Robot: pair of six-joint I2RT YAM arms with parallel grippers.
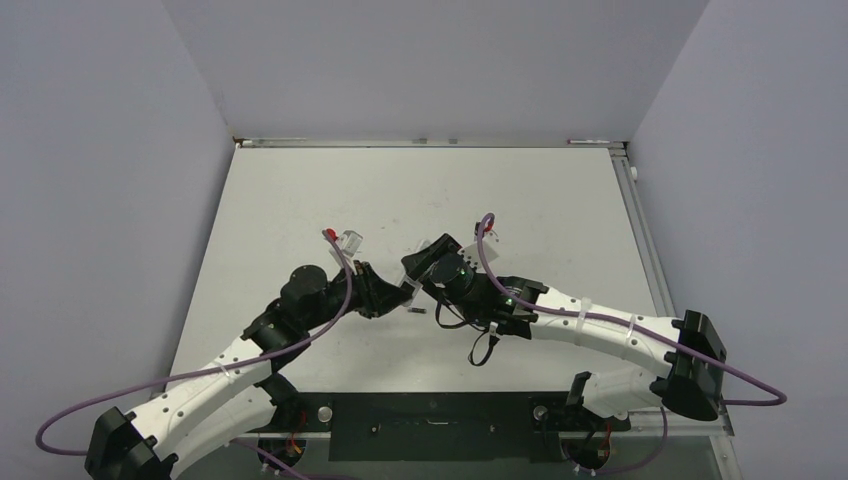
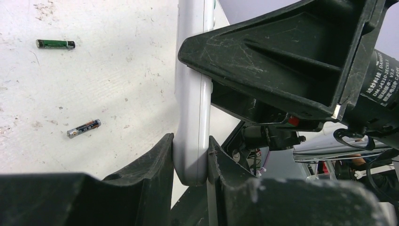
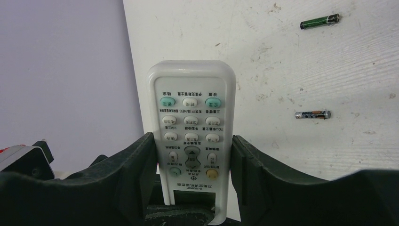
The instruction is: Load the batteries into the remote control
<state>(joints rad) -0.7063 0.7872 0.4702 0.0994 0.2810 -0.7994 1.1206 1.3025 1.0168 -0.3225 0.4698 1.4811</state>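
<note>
The white remote control is held off the table between both grippers. In the right wrist view its buttoned face looks at the camera, and my right gripper is shut on its two long sides. In the left wrist view I see the remote control edge-on, with my left gripper shut on its end, front and back. Two batteries lie loose on the table: a green one and a dark one with a silver tip. They also show in the right wrist view, the green battery beyond the dark battery.
In the top view the left gripper and the right gripper meet at mid-table. Grey walls close in the back and both sides. The right gripper's black body sits close over the left one.
</note>
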